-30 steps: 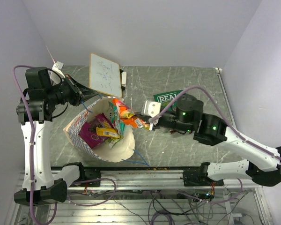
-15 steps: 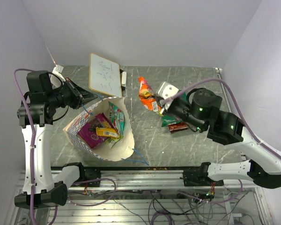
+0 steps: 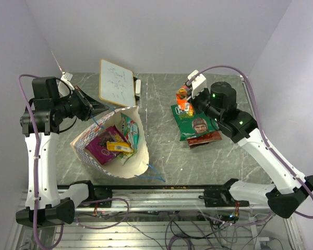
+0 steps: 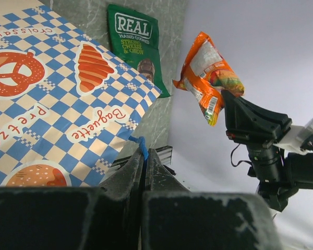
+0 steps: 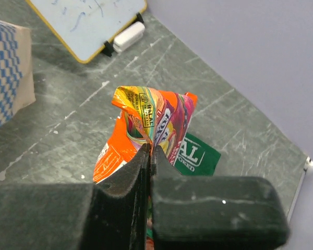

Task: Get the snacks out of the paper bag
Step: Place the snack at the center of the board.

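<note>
The paper bag [image 3: 94,136] lies open on the table's left; its checkered outside shows in the left wrist view [image 4: 52,88]. Inside lie a magenta-purple packet [image 3: 98,147], a yellow packet [image 3: 119,148] and a teal-orange packet [image 3: 130,127]. My left gripper [image 3: 96,108] is shut on the bag's blue cord handle [image 4: 142,148]. My right gripper [image 3: 183,100] is shut on an orange-red packet [image 5: 146,130] and holds it in the air above the green packet [image 3: 194,121]. A brown packet [image 3: 204,139] lies under the green one's near edge.
A white board with scribbles [image 3: 117,83] leans at the back of the table, a white eraser [image 5: 128,36] beside it. A blue cord [image 3: 154,174] trails from the bag toward the front rail.
My right gripper has carried the orange-red packet from the bag's mouth rightward and back, to above the green packet. The left gripper has stayed on the bag handle.
</note>
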{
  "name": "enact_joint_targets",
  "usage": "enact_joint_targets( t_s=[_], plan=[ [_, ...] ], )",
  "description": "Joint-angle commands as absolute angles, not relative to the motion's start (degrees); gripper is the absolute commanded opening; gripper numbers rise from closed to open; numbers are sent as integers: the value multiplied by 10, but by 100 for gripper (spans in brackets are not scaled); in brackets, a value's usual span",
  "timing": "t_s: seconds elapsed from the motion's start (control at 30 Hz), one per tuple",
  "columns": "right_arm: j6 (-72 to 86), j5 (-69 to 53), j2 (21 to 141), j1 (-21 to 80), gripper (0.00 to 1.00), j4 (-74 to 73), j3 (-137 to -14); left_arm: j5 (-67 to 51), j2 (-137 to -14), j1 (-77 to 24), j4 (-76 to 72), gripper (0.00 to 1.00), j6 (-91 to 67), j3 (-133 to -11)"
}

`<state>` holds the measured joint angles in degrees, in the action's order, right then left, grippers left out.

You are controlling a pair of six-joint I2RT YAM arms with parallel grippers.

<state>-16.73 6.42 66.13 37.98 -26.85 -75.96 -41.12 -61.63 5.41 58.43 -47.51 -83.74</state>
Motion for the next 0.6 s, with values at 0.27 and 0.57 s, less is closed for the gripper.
enact_joint_targets(
  t_s=[0.27,0.57],
  plan=[
    [-28,7,759,251,0,-247,-739,-428,-627,53,593,7,-454,-878],
    [-27,82,847,228,0,-327,-810,-439,-638,54,584,7,-452,-877]
  ],
)
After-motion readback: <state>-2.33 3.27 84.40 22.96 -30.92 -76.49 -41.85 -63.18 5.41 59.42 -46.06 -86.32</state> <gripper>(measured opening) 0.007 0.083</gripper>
